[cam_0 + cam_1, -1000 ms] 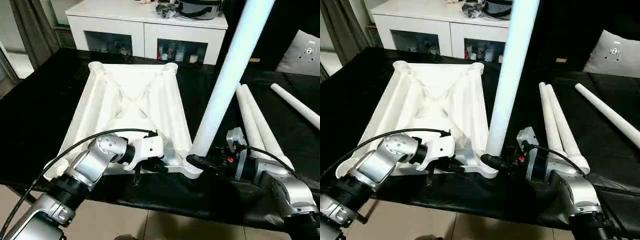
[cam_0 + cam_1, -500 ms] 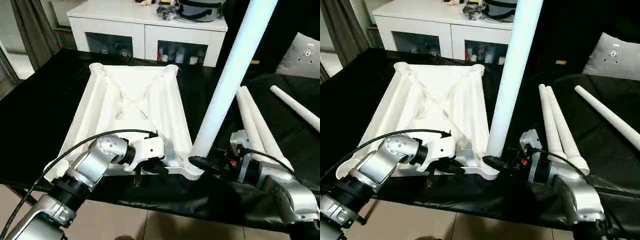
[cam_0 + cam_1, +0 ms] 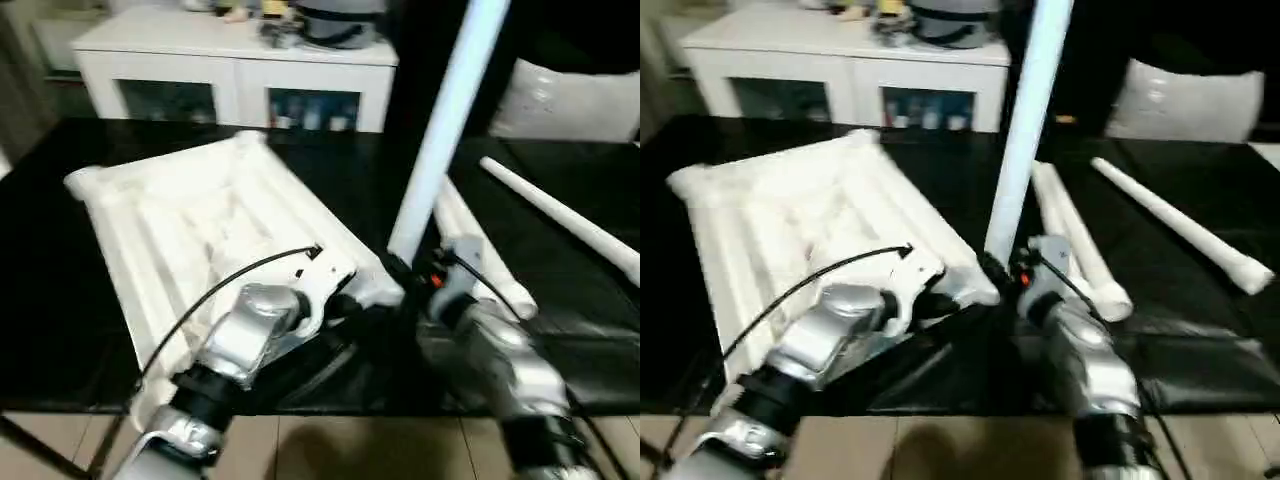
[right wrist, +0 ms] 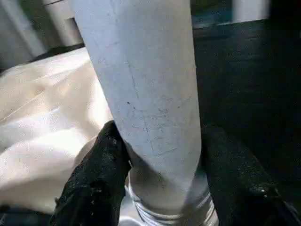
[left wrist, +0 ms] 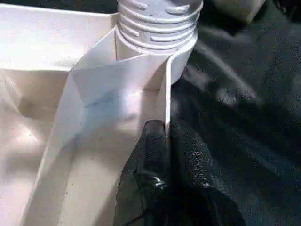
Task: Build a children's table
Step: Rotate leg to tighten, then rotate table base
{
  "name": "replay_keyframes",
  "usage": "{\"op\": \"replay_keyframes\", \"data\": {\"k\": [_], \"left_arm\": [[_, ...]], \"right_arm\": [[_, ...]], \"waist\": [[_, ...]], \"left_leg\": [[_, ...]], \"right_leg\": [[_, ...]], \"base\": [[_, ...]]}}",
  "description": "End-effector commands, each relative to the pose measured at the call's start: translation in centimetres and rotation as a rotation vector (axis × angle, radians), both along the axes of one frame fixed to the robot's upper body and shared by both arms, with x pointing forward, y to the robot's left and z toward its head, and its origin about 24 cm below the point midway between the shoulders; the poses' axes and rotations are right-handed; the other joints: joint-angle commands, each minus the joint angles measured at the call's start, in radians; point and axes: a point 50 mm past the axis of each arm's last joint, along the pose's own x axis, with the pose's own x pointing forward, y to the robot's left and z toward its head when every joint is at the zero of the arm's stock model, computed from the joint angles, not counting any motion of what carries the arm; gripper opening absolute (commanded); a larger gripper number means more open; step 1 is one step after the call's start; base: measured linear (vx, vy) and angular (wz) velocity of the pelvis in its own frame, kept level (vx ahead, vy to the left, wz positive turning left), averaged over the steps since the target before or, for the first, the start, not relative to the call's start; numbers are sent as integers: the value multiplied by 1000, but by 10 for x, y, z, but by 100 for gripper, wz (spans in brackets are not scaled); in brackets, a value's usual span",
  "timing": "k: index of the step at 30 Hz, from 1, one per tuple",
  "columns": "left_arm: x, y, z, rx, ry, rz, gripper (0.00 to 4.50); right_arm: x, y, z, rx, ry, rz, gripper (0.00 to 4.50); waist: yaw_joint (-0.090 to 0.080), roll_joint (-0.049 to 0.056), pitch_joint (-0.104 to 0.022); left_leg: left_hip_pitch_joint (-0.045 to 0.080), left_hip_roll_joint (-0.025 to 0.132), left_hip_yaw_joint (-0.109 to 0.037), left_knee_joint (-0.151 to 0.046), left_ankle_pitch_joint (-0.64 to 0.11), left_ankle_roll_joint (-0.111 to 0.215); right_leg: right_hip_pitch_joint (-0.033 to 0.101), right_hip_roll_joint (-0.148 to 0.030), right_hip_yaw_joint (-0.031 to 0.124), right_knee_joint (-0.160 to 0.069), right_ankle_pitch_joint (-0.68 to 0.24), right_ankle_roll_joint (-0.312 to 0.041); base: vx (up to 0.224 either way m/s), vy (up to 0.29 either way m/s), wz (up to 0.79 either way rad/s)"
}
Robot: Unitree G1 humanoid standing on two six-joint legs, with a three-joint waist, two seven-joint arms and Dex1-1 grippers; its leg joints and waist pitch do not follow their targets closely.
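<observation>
With the left pincer [image 5: 164,155] pinching the near wall of the upturned white ribbed plastic tabletop [image 3: 190,230] on the black desk [image 3: 60,300], and the right pincer [image 4: 160,179] closed round the upright white tapered leg [image 3: 440,130] at its near right corner socket [image 5: 157,28], keep that leg plumb while twisting.

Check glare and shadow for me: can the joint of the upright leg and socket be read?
Left wrist view: the threaded end of the upright leg in the corner socket is well lit; a bright patch lies on the tabletop, sheen on the black cloth. Right wrist view: the leg's base is in shade, the threads dim. Eye views: no glare at the joint.
</observation>
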Motion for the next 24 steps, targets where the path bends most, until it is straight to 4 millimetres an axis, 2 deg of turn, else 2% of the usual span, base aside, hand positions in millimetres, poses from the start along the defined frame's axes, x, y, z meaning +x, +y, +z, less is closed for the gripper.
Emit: {"op": "replay_keyframes", "data": {"k": [1,2,4,6,7,10,11,12,13,15,16,17,19,22,24], "left_arm": [[1,-19,22,-131,-59,-34,0],[1,-19,22,-113,-77,-43,0],[2,-17,21,-86,-94,-48,0],[2,-16,20,-65,-107,-55,0],[3,-14,19,-30,-130,-62,0],[5,-12,18,-7,-145,-58,0],[7,-11,19,8,-175,-61,0],[7,-11,19,8,-175,-61,0],[7,-11,19,11,-190,-66,0],[5,-12,21,4,-203,-97,0],[4,-12,21,-1,-202,-100,43],[4,-12,21,-8,-203,-104,43],[3,-11,22,-23,-200,-100,53],[3,-8,25,-44,-239,-97,72],[3,-7,31,-87,-271,-93,95]], "right_arm": [[-12,-12,-40,-7,201,-130,207],[-11,-12,-38,-17,185,-135,240],[-10,-12,-37,-30,166,-137,274],[-10,-13,-36,-17,163,-137,279],[-10,-15,-34,-3,150,-144,303],[-10,-18,-31,-12,131,-153,327],[-11,-24,-27,-30,90,-159,337],[-11,-24,-27,-30,90,-159,348],[-12,-26,-25,-30,79,-162,358],[-17,-35,-17,-47,20,-188,372],[-18,-37,-15,-53,11,-188,393],[-21,-39,-12,-47,-4,-190,393],[-27,-41,-3,-20,-38,-176,410],[-38,-38,6,-35,-70,-99,427],[-43,-35,9,-68,-79,-35,448]], "waist": [[4,1,-34],[6,0,-31],[7,-2,-31],[11,-1,-32],[14,-5,-33],[20,-3,-35],[27,-3,-39],[28,-14,-40],[37,-9,-42],[50,-10,-49],[53,-13,-53],[58,-14,-52],[64,-11,-51],[67,-8,-50],[65,-9,-46]], "left_leg": [[20,56,-47,-89,-580,-61],[19,55,-43,-88,-563,-49],[20,57,-40,-88,-548,-41],[19,58,-37,-89,-522,-36],[18,58,-34,-89,-502,-26],[16,59,-31,-87,-457,-15],[17,62,-28,-84,-426,-10],[15,62,-25,-83,-411,-3],[11,62,-25,-82,-371,7],[4,62,-19,-74,-266,30],[2,62,-18,-70,-233,39],[-3,60,-16,-66,-185,61],[-2,61,-15,-66,-181,78],[-4,65,-18,-67,-193,77],[-4,65,-19,-71,-239,65]], "right_leg": [[-3,-66,33,-97,-441,-117],[-4,-65,34,-98,-429,-125],[-4,-63,36,-96,-413,-130],[-2,-62,38,-92,-370,-141],[0,-63,39,-90,-357,-141],[3,-63,42,-87,-329,-146],[2,-64,43,-85,-303,-153],[3,-62,43,-85,-292,-152],[6,-62,44,-78,-263,-155],[12,-59,44,-64,-134,-166],[14,-60,43,-58,-93,-171],[15,-58,41,-53,-36,-180],[15,-59,39,-53,-39,-188],[14,-57,37,-52,-50,-188],[15,-58,36,-60,-107,-172]], "base": [[0,0,0],[0,0,0],[0,0,0],[0,0,0],[0,0,0],[0,0,0],[0,0,0],[0,0,0],[0,0,0],[0,0,0],[0,0,0],[0,0,0],[0,0,0],[0,0,0],[0,0,0]]}}
